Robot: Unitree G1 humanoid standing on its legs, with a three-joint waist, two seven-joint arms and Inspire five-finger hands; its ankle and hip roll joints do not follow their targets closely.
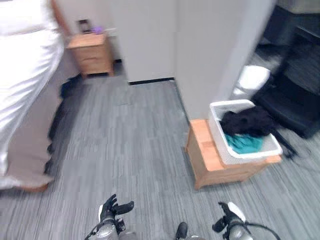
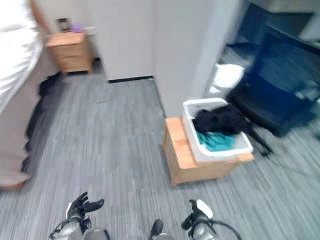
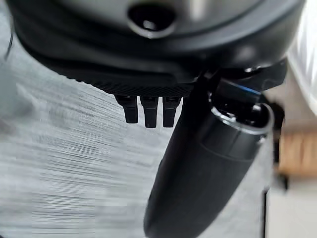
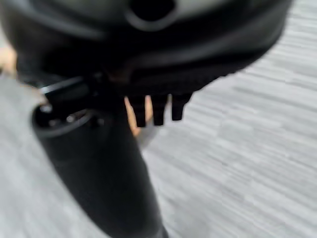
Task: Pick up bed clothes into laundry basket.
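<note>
A white laundry basket [image 1: 220, 140] stands on a low wooden stand [image 1: 207, 162] at the right, holding a black garment [image 1: 247, 121] over a teal one [image 1: 245, 143]. Dark clothes [image 1: 67, 88] lie on the floor along the side of the bed [image 1: 22, 75] at the left, which has a white cover. My left hand [image 1: 112, 209] and right hand [image 1: 227, 216] hang low at the near edge, both open and holding nothing. Grey carpet lies past the straight fingers of the left hand [image 3: 198, 173] and the right hand [image 4: 99, 163] in the wrist views.
A wooden nightstand [image 1: 92, 52] stands at the far left by the bed's head. A grey partition wall [image 1: 200, 50] rises behind the basket. A white bin [image 1: 252, 77] and black furniture [image 1: 295, 95] crowd the right. Open grey carpet [image 1: 130, 145] lies between bed and basket.
</note>
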